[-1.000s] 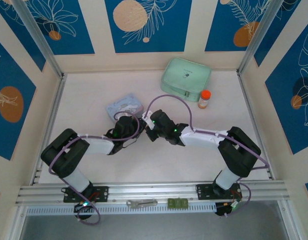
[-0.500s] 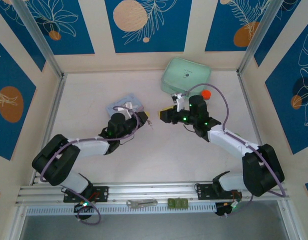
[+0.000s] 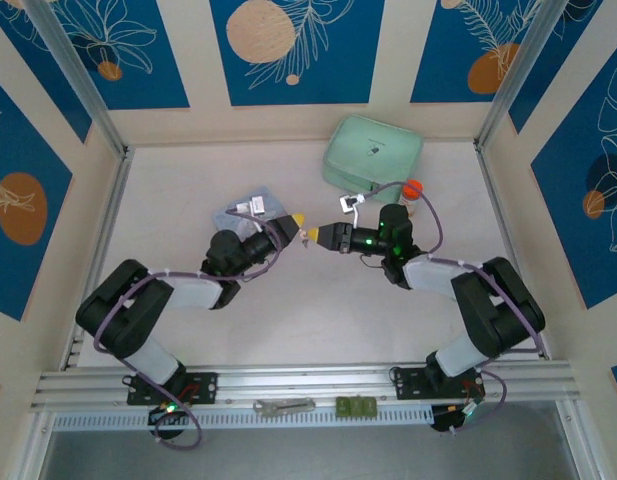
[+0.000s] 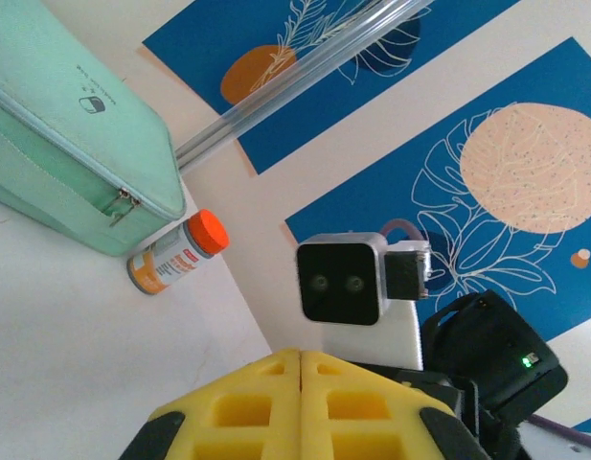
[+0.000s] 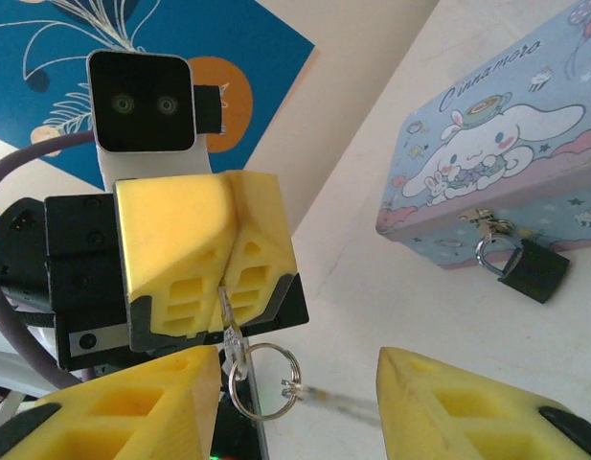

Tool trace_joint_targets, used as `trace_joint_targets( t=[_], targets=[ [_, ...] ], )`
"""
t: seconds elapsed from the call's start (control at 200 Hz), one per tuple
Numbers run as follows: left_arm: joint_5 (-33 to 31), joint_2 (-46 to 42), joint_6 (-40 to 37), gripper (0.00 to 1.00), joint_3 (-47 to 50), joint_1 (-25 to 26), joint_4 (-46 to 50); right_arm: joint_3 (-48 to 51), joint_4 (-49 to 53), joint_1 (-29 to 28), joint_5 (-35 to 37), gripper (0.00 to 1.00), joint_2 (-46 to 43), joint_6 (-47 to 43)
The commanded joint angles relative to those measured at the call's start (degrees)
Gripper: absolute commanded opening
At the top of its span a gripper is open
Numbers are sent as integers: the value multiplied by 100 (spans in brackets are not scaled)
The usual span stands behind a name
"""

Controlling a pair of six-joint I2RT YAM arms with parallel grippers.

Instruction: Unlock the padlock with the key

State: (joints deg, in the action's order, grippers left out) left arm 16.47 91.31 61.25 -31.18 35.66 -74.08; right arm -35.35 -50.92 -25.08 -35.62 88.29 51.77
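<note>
Seen from above, two robot arms reach inward over a pale counter (image 3: 188,330) and almost meet at its middle. The left jaws are clenched on the key (image 5: 228,321), a thin silvery sliver pinched between yellow foam fingers (image 5: 194,240). Its free end points down and carries a wire ring (image 5: 262,379), so the exposed part looks like the head, and the blade seems buried in the foam. The right jaws are released and grasp nothing. Their two yellow fingertips (image 5: 113,407) sit wide apart at 5 and 7 o'clock in the right wrist view, with the ring just beside the 7 o'clock one. The padlock (image 5: 533,270), small and dark, hangs by its shackle from the hasp of a pale blue cartoon tin (image 5: 506,163) at 3 o'clock in that view, well apart from the key. From above, the tin (image 3: 250,210) lies at 10 o'clock from the counter's middle. A mint green pouch (image 3: 371,150) sits at 1 o'clock, with an orange-capped bottle (image 3: 411,192) just beside it. The key is probably light, stiff and slick, so it is apt to twist in soft foam, and its ring will swing. It is best gripped flat across the head, leaving the blade free. The padlock looks light and dangles loosely, so it will likely swing away from a push. Its body would need holding by the sides, with the keyhole end left open.
</note>
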Motion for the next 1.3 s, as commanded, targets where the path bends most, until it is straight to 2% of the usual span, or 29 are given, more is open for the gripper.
trace_joint_targets(
  t=[0.0, 0.125, 0.31, 0.515, 0.665, 0.735, 0.785, 0.9, 0.925, 0.96, 0.975, 1.05, 1.07, 1.145, 1.295],
  targets=[
    [-126, 71, 115, 0, 111, 64, -652, 42, -1134, -56, -225, 46, 186, 624],
    [-355, 33, 71, 0, 208, 112, -659, 25, -1265, -149, -211, 44, 280, 716],
    [-519, 27, 20, 0, 191, 164, -660, -2, -1317, -284, -191, 36, 410, 753],
    [-640, 5, 53, 0, 174, 225, -660, -29, -1614, -348, -156, 31, 623, 919],
    [-748, 14, 84, 0, 209, 292, -660, -76, -1777, -357, -157, 22, 710, 1030],
    [-789, 12, 93, 0, 218, 322, -658, -77, -1854, -356, -143, 12, 736, 1063],
    [-811, 18, 104, 0, 218, 345, -660, -85, -1876, -357, -147, 0, 759, 1072],
    [-857, -11, 140, 0, 228, 352, -660, -40, -1855, -324, -143, 0, 759, 1038],
    [-900, -31, 133, 11, 255, 345, -660, -15, -1846, -301, -139, 0, 745, 1022],
    [-957, -95, 92, 34, 327, 305, -644, 23, -1790, -268, -138, 0, 725, 988],
    [-994, -134, 77, 41, 365, 281, -617, 46, -1746, -254, -137, 0, 707, 966],
    [-1109, -430, 29, 61, 560, 63, -170, 139, -1509, -163, -114, 0, 592, 823],
    [-1115, -535, 8, 69, 604, -6, 35, 171, -1422, -141, -112, 0, 551, 764],
    [-1164, -1023, -213, 74, 720, -186, 980, 202, -893, -87, -97, 0, 337, 463],
    [-1805, -2219, -830, 71, 648, -276, 3931, 70, 787, -89, 132, 0, -258, -538]
  ],
)
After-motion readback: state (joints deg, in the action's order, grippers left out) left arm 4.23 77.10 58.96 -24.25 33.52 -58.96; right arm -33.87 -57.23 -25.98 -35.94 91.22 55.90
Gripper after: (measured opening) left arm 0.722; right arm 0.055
